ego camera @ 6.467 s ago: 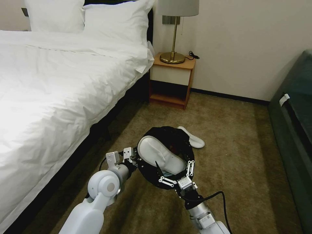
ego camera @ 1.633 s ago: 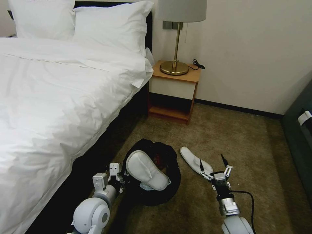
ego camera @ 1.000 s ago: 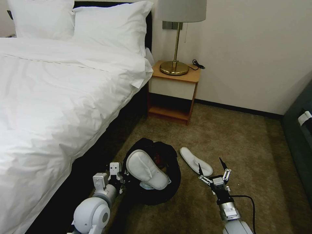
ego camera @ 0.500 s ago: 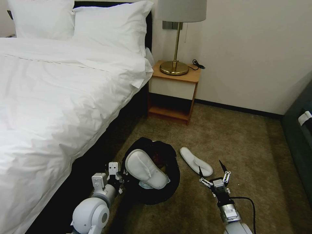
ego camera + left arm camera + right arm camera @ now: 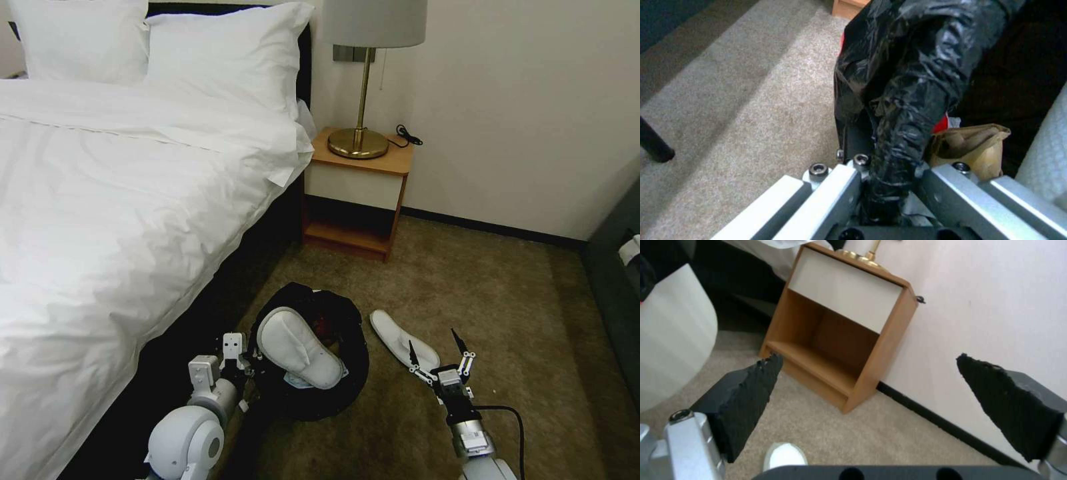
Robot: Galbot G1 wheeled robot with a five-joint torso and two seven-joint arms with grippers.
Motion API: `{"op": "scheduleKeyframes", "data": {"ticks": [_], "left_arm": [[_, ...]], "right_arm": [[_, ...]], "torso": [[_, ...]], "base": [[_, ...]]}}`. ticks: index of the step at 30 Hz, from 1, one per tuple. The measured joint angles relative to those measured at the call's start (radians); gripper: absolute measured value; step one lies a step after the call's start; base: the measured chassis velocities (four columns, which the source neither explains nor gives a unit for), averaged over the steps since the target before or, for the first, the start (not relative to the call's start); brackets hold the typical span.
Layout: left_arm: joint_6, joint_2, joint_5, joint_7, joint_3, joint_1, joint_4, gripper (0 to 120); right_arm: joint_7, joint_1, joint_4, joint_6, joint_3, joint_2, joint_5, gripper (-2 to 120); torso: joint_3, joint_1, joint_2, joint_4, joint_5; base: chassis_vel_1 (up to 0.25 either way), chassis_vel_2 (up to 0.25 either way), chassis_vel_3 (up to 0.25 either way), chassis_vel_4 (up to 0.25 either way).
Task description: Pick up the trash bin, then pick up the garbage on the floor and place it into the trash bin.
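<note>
The trash bin (image 5: 347,373), lined with a crinkled black bag, is at the foot of the bed side. One white slipper (image 5: 297,347) lies across its mouth. My left gripper (image 5: 248,361) is shut on the bin's left rim; in the left wrist view its jaws (image 5: 889,181) pinch the black bag (image 5: 916,66), with a brown paper bag (image 5: 971,146) and something red inside the bin. A second white slipper (image 5: 400,339) lies flat on the carpet right of the bin. My right gripper (image 5: 433,345) is open just over that slipper's near end, whose tip (image 5: 784,455) shows below the spread fingers (image 5: 746,396).
The bed (image 5: 120,200) with a dark base runs along the left. A wooden nightstand (image 5: 357,193) with a brass lamp (image 5: 360,133) stands against the wall ahead. A dark sofa edge (image 5: 620,287) is at the right. Open carpet lies between slipper and sofa.
The right gripper has left the bin and swung right to the slipper on the carpet, staying open. The view has shifted. The left gripper still holds the bin rim.
</note>
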Motion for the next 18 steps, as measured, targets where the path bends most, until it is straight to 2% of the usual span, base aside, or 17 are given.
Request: {"op": "scheduleKeyframes", "data": {"ticks": [10,12,18], "left_arm": [[0.000,-0.006,0.003,0.002,0.001,0.000,0.001,0],[0.000,-0.012,0.005,0.002,0.000,-0.004,0.006,0],[0.000,-0.015,0.005,0.003,0.003,-0.015,0.016,0]], "right_arm": [[-0.031,0.003,-0.002,-0.012,-0.005,-0.027,0.002,100],[-0.121,0.013,-0.007,-0.037,-0.013,-0.068,0.048,100],[-0.188,0.046,-0.054,-0.069,-0.031,-0.124,0.085,100]], "torso": [[0.000,0.000,0.000,-0.0001,0.0000],[0.000,0.000,0.000,-0.0001,0.0000],[0.000,0.000,0.000,-0.0001,0.0000]], "base": [[-0.004,0.006,0.000,-0.004],[0.000,0.000,0.000,0.000],[0.000,0.000,0.000,0.000]]}}
